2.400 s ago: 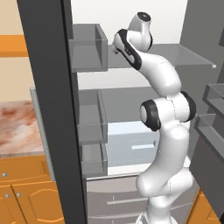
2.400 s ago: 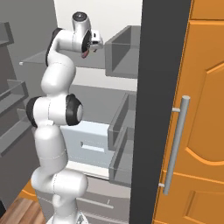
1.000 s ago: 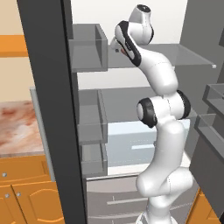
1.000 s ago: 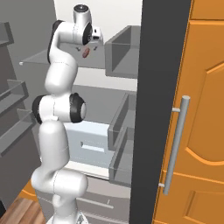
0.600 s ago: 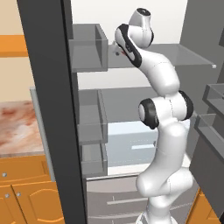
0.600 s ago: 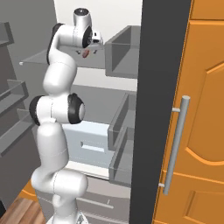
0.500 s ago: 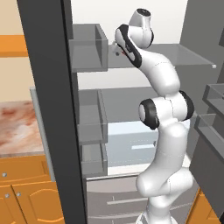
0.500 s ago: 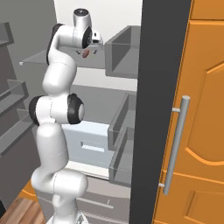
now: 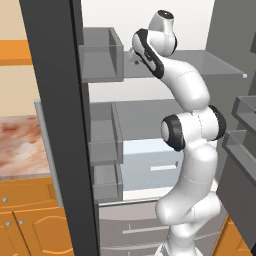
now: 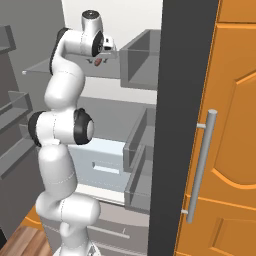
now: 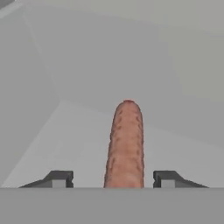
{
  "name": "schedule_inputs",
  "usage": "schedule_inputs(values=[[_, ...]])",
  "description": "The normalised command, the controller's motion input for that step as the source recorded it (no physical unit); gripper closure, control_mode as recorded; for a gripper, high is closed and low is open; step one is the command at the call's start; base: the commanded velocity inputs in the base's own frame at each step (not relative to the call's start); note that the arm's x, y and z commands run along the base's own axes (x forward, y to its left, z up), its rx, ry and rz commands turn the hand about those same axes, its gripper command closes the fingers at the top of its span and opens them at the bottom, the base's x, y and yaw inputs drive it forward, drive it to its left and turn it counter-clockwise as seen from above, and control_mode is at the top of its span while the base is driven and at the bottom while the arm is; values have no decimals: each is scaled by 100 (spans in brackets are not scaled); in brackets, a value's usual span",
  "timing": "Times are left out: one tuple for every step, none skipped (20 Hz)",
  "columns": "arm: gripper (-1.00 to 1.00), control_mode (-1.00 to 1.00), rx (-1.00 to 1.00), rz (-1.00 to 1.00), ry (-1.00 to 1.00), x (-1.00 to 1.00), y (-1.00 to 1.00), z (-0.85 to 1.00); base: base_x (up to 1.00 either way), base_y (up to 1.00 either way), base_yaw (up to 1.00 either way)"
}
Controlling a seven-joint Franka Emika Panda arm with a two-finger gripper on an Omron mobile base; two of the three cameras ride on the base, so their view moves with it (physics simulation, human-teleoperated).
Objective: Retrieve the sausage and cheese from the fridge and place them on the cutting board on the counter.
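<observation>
so the sausage [image 11: 125,144] is seen lying on the fridge's [image 9: 55,100] upper shelf [image 11: 78,144], right between the fingers [image 11: 57,178], which are spread a bit wider than it with gaps left on both sides, nothing gripped. The marbled table [image 9: 20,150] is seen off left of the open door

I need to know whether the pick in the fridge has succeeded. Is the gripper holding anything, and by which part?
Nothing yet. The reddish-brown cylindrical sausage lies between the gripper's dark fingertips, with gaps showing on both sides.
</observation>
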Motion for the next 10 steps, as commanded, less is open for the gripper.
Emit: schedule_inputs(values=[[100, -100, 0, -1, 0, -34, -2, -32, 0, 0, 0], [100, -100, 0, -2, 0, -39, -14, -29, 0, 0, 0], [100, -100, 0, -1, 0, -48, -21, -33, 0, 0, 0], [100, -100, 0, -1, 0, -58, -28, -39, 0, 0, 0], [100, -100, 0, -2, 0, -53, -31, -36, 0, 0, 0], [100, -100, 0, -3, 0, -55, -30, -34, 0, 0, 0], [100, -100, 0, -3, 0, -54, -33, -31, 0, 0, 0], [100, -100, 0, -2, 0, -59, -34, -24, 0, 0, 0], [100, -100, 0, 0, 0, -98, -36, -11, 0, 0, 0], [100, -100, 1, 0, 0, -100, -43, 0, 0, 0, 0]])
